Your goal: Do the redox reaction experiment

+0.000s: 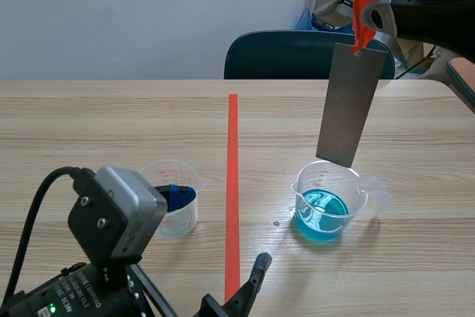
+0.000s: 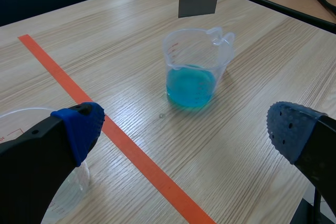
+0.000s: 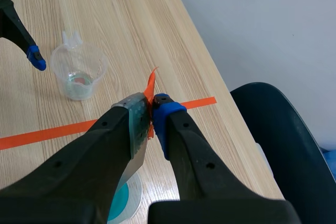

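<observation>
Right end effector [image 3: 152, 111] pinching metal strip [image 1: 349, 105] above beaker [image 1: 326, 198] (blue liquid inside).
Left end effector [image 2: 184, 124] spread, beside clear cup [image 1: 174, 209].

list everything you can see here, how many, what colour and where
metal strip: one, grey, with an orange-red tag at its top end, hanging upright above the beaker with blue liquid, not in the liquid
beaker with blue liquid: one, clear plastic, on the table to the right of the tape line
clear beaker: one, holds some clear liquid, on the table to the left of the tape line
chair: one, dark blue, behind the table's far edge
table: one, light wood
left gripper: one, black with blue pads, open, low beside the clear beaker
right gripper: one, black with blue pad, raised, shut on the metal strip's top end
</observation>
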